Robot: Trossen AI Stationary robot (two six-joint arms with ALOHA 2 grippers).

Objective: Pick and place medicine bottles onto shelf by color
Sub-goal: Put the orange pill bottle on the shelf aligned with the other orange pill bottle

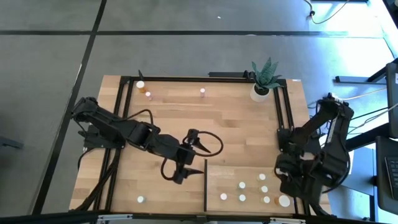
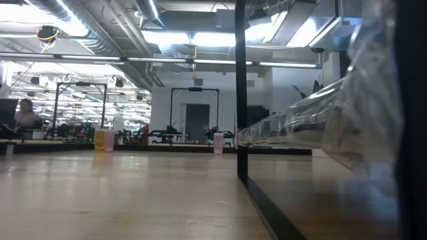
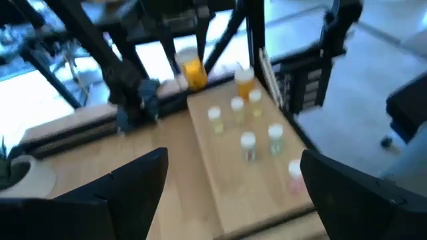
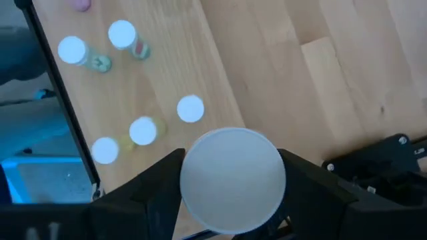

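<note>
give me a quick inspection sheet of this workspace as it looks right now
surface: plank tabletop inside a dark frame.
job's things: shelf at the near right edge, with six small bottles on it and a large white-capped bottle; a pink bottle and two bottles at the far side; one white-capped bottle near the front left.
clutter: potted plant at the far right corner.
grippers: left gripper open, empty, just left of the shelf's dark edge; right gripper partly open, well above the large bottle.
cables: black cable loop on the left arm; cable on the floor.
surroundings: grey floor; a person seated far off.
</note>
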